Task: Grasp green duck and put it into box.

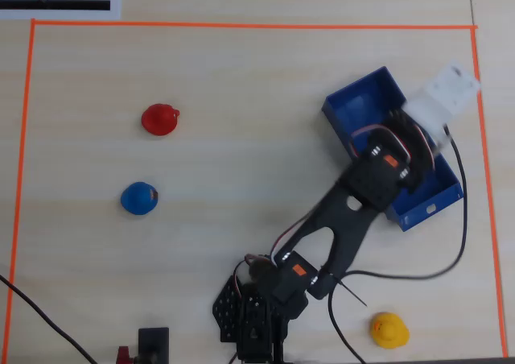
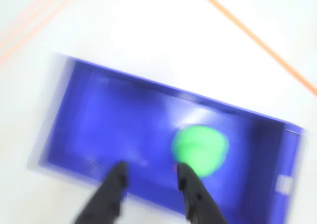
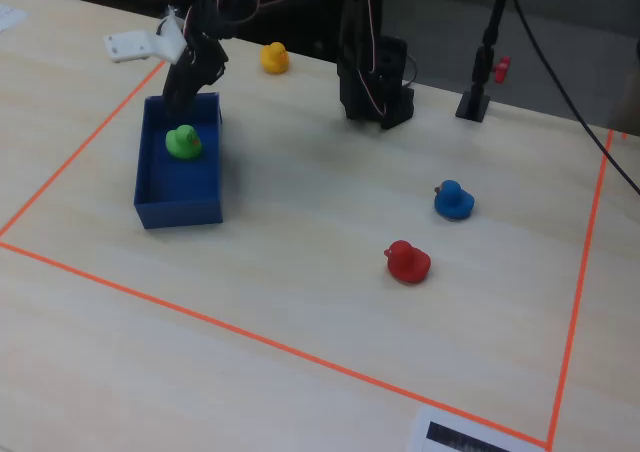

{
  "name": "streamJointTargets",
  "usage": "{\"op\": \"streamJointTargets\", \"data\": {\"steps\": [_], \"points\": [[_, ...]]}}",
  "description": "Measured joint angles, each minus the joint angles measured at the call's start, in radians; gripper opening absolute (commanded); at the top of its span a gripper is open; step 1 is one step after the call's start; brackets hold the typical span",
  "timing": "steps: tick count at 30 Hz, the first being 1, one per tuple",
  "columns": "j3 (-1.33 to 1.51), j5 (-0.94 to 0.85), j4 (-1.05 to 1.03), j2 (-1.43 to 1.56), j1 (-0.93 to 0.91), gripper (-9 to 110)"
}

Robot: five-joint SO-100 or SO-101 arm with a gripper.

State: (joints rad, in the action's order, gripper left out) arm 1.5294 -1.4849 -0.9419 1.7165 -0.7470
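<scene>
The green duck (image 3: 182, 142) lies inside the dark blue box (image 3: 180, 212) near its far end. In the blurred wrist view the green duck (image 2: 200, 149) sits on the floor of the box (image 2: 124, 115), just beyond my right fingertip. My gripper (image 2: 151, 168) is open with nothing between the fingers. In the fixed view my gripper (image 3: 186, 84) hangs just above the far end of the box. In the overhead view the arm covers the duck and much of the box (image 1: 354, 100).
A red duck (image 1: 159, 119) and a blue duck (image 1: 139, 198) sit on the left of the overhead view. A yellow duck (image 1: 389, 330) sits at the lower right beside the arm's base (image 1: 257, 308). Orange tape (image 1: 241, 26) borders the area.
</scene>
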Motion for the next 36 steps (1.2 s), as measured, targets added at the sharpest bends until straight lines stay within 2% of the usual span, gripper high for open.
{"op": "streamJointTargets", "data": {"steps": [4, 7, 10, 14, 20, 26, 29, 36], "points": [[-0.156, 0.015, -0.247, 0.097, 0.249, 0], [-0.120, 0.014, -0.357, 0.219, 0.443, 0], [0.086, 0.000, -0.325, 0.376, 0.617, 0], [0.492, -0.043, -0.143, 0.589, 0.755, 0], [1.055, -0.114, -0.055, 0.919, 0.769, 0], [1.471, -0.192, -0.118, 1.239, 0.752, 0], [1.559, -0.210, -0.189, 1.384, 0.738, 0], [1.566, -0.192, -0.345, 1.542, 0.753, 0]]}}
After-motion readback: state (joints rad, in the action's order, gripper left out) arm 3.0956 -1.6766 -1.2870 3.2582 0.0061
